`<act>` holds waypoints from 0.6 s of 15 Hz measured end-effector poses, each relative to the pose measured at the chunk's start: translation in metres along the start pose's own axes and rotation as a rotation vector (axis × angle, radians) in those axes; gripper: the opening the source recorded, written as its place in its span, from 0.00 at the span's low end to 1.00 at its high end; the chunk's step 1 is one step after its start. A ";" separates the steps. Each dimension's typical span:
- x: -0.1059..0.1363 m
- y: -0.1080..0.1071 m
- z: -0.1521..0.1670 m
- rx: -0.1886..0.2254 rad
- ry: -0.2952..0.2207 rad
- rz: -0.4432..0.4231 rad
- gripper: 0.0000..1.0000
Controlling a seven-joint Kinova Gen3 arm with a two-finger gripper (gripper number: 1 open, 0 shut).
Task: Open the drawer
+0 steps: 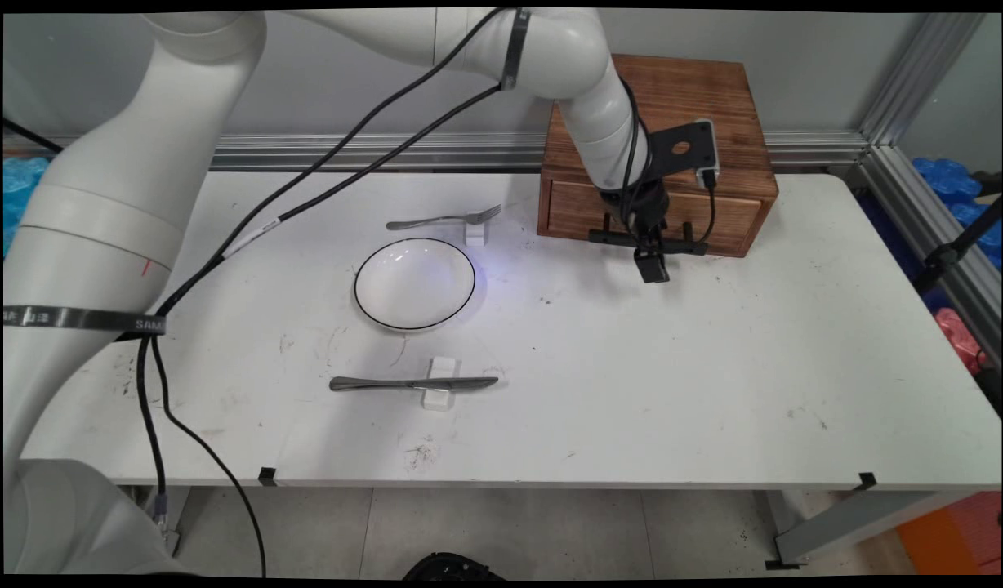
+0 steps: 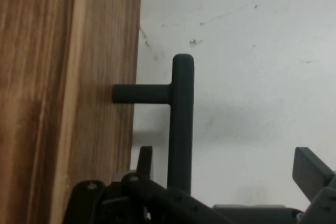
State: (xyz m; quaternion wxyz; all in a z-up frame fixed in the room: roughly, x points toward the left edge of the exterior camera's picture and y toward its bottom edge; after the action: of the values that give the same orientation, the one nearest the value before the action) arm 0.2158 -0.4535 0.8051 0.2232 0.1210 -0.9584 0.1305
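A brown wooden box [image 1: 683, 91] stands at the back of the white table [image 1: 714, 367], with a drawer in its front [image 1: 571, 214]. The drawer carries a black bar handle [image 1: 612, 237] on short posts. My gripper [image 1: 652, 263] hangs right at this handle, pointing down. In the hand view the handle bar [image 2: 182, 114] runs upright between my two fingers, close to the left fingertip [image 2: 145, 157] and well clear of the right one [image 2: 311, 169]. My gripper [image 2: 226, 156] is open, straddling the bar without squeezing it. The drawer front [image 2: 100, 103] looks flush with the box.
A white plate with a dark rim [image 1: 361, 304] lies left of centre. Behind it a fork [image 1: 444, 219] leans on a small white block. In front of it a knife [image 1: 412, 383] lies across another white block. Black cables [image 1: 322, 163] hang from the arm.
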 end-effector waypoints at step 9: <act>-0.011 0.001 0.017 0.003 -0.025 -0.015 1.00</act>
State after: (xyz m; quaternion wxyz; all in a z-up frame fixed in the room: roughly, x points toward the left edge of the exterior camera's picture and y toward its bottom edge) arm 0.2180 -0.4556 0.7855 0.2120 0.1304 -0.9599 0.1288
